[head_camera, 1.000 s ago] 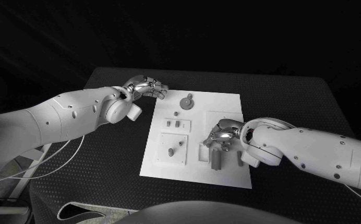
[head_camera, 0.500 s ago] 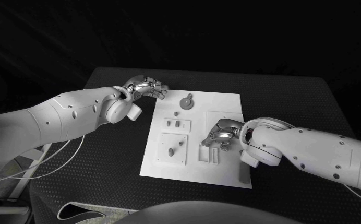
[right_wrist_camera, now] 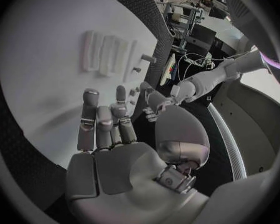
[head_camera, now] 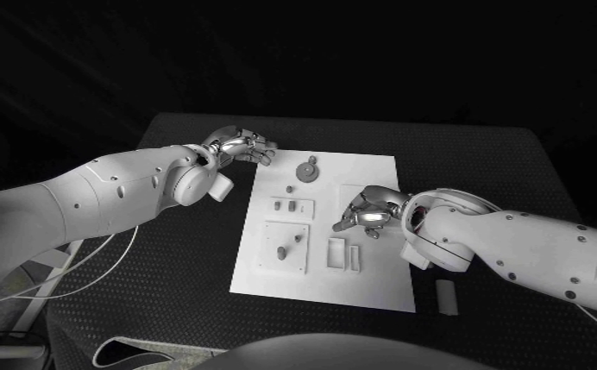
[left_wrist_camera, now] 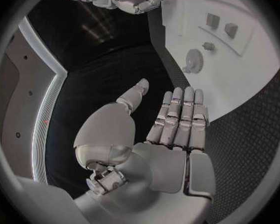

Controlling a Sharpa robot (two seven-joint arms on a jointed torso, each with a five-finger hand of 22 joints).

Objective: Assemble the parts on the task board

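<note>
The right hand (head_camera: pixel 368 210), fingers curled and holding nothing, has lifted back toward the task board's (head_camera: pixel 373 167) right edge off the slotted parts (head_camera: pixel 343 254) near its front edge, while the left hand (head_camera: pixel 244 144), fingers loosely spread and empty, still hovers beside the board's far-left corner.

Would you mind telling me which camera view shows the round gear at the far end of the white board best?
The left wrist view shows the gear best: it is close enough for the toothed rim to show. The head view gives the gear only as a small disc on the board. In the right wrist view I cannot make it out.
</note>
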